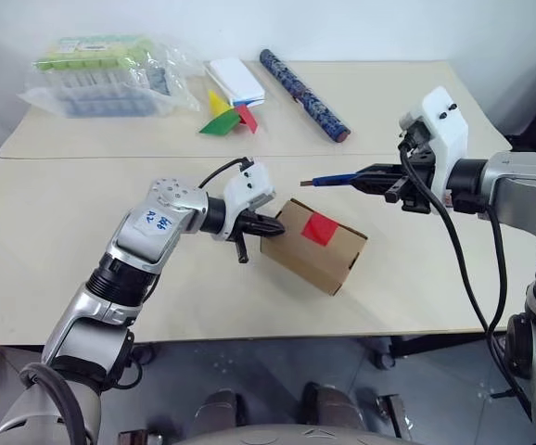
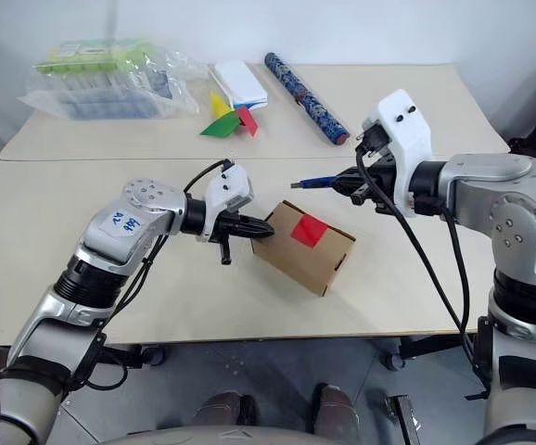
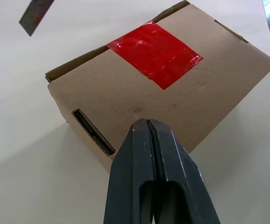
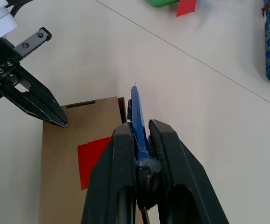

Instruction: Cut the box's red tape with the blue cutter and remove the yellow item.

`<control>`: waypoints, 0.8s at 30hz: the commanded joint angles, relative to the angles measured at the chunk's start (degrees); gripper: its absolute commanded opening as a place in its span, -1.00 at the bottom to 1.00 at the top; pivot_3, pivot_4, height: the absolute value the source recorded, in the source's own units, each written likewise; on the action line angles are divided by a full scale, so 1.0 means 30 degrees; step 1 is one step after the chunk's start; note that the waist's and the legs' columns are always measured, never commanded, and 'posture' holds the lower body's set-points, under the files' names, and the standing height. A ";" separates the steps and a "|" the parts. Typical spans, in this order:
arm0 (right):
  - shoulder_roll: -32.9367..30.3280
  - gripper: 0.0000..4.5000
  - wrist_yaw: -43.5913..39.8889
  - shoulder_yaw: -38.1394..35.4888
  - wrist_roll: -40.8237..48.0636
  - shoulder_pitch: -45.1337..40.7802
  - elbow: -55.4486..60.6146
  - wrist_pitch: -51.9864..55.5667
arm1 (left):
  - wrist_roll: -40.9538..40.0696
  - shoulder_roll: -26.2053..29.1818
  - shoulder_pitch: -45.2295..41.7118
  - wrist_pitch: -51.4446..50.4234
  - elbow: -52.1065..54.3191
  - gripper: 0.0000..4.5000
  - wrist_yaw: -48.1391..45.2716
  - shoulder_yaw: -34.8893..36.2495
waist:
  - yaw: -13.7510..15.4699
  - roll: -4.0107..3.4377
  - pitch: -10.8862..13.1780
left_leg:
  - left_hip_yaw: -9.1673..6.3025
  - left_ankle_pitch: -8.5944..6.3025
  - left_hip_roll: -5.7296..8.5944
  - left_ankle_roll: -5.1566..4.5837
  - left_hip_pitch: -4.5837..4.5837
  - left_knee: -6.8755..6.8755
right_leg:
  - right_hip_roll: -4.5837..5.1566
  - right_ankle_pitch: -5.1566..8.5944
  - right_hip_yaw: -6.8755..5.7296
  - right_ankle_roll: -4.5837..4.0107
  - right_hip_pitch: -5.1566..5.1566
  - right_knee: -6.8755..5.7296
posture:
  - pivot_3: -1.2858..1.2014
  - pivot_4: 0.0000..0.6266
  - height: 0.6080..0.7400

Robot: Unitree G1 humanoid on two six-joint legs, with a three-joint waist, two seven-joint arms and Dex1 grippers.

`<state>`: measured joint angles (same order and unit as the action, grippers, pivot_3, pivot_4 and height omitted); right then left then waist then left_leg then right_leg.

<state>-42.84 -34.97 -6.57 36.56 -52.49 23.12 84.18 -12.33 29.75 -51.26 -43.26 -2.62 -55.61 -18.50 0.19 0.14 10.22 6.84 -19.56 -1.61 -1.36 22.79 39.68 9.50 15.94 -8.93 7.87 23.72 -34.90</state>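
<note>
Closed black left gripper (image 1: 270, 224) presses its tips against the small brown cardboard box (image 1: 314, 247) with red tape (image 1: 319, 228); right gripper (image 1: 368, 176) clamps the slim blue cutter (image 1: 335, 180) above.

The scene is evenly and brightly lit; soft shadows are cast beside the box (image 1: 314, 246), and glare is seen on the red tape (image 3: 154, 52).

Silver-grey jointed metal arms with black ribbed collars and white plastic wrist housings. Black two-fingered left gripper (image 1: 270, 224) and right gripper (image 1: 361, 176), tapered fingers. Loose black cables looping along both forearms. White sticker, blue handwriting, left forearm.
</note>
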 commanded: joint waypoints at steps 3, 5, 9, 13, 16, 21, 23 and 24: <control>-0.0175 -0.93 0.0090 0.0570 0.0287 0.0366 0.0950 -0.0277 | 0.0223 -0.0212 -0.0190 -0.0084 0.0305 -1.00 0.0069 -0.0056 | -0.0017 0.0000 0.0000 | -0.0002 0.0000 -0.0003 0.0000 -0.0002 0.0017 | -0.0001 0.0000 0.0001 0.0000 0.0000 -0.0021 | 0.03 -0.52 1.00; -0.0182 -0.93 0.0085 0.0559 0.0424 0.0474 0.1061 -0.0241 | 0.0251 -0.0228 -0.0206 -0.0087 0.0285 -1.00 0.0066 -0.0056 | -0.0019 0.0000 0.0000 | 0.0000 0.0000 -0.0003 0.0000 0.0004 0.0032 | -0.0001 0.0000 0.0003 0.0000 0.0000 -0.0024 | 0.03 -0.52 1.00; -0.0283 -0.93 0.0123 0.0442 0.0576 0.0719 0.1268 -0.0105 | 0.0262 -0.0265 -0.0217 -0.0076 0.0143 -1.00 0.0093 -0.0024 | -0.0020 0.0000 0.0000 | -0.0004 0.0000 -0.0007 -0.0001 0.0011 0.0058 | 0.0000 0.0000 0.0003 0.0000 -0.0001 -0.0033 | 0.03 -0.52 1.00; -0.0416 -0.93 0.0277 0.0442 0.0531 0.1021 0.1320 -0.0067 | 0.0286 -0.0264 -0.0148 -0.0035 0.0125 -1.00 0.0109 -0.0040 | -0.0016 0.0000 0.0000 | -0.0005 -0.0001 -0.0008 -0.0002 0.0014 0.0074 | 0.0000 0.0000 0.0004 -0.0001 -0.0001 -0.0042 | 0.03 -0.52 1.00; -0.0495 -0.93 0.0322 0.0452 0.0537 0.1237 0.1399 -0.0134 | 0.0288 -0.0271 -0.0146 -0.0041 0.0135 -1.00 0.0081 -0.0062 | -0.0015 0.0000 0.0000 | -0.0008 -0.0002 -0.0009 -0.0003 0.0016 0.0081 | -0.0001 0.0000 0.0003 -0.0001 -0.0003 -0.0045 | 0.03 -0.52 1.00; -0.1171 -0.93 0.0283 0.0643 0.0248 0.1561 0.1184 -0.0529 | 0.0353 -0.0404 -0.0161 0.0049 0.0030 -1.00 0.0057 -0.0183 | 0.0040 0.0000 0.0000 | -0.0013 -0.0003 -0.0009 -0.0006 0.0021 0.0096 | -0.0001 0.0000 0.0002 -0.0001 -0.0006 -0.0049 | 0.03 -0.52 1.00; -0.1646 -0.93 0.0065 0.0899 0.0196 0.1590 0.1154 -0.0781 | 0.0375 -0.0404 -0.0136 0.0010 0.0063 -1.00 0.0020 -0.0229 | 0.0036 0.0000 0.0000 | -0.0012 -0.0004 -0.0009 -0.0007 0.0027 0.0102 | 0.0000 0.0000 0.0004 -0.0001 -0.0006 -0.0046 | 0.03 -0.52 1.00; -0.1881 -0.93 -0.0069 0.1036 0.0185 0.1580 0.1150 -0.0895 | 0.0386 -0.0404 -0.0110 -0.0004 0.0079 -1.00 0.0009 -0.0249 | 0.0032 0.0000 0.0000 | -0.0012 -0.0004 -0.0009 -0.0008 0.0027 0.0104 | 0.0000 0.0000 0.0004 -0.0001 -0.0005 -0.0048 | 0.03 -0.52 1.00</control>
<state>-46.95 -34.64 -2.93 37.27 -47.36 25.50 82.86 -11.66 28.79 -51.25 -43.34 -3.03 -55.15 -18.63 0.29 0.14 10.21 6.81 -19.57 -1.64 -1.38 22.87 39.99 9.50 15.94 -8.92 7.87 23.71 -35.04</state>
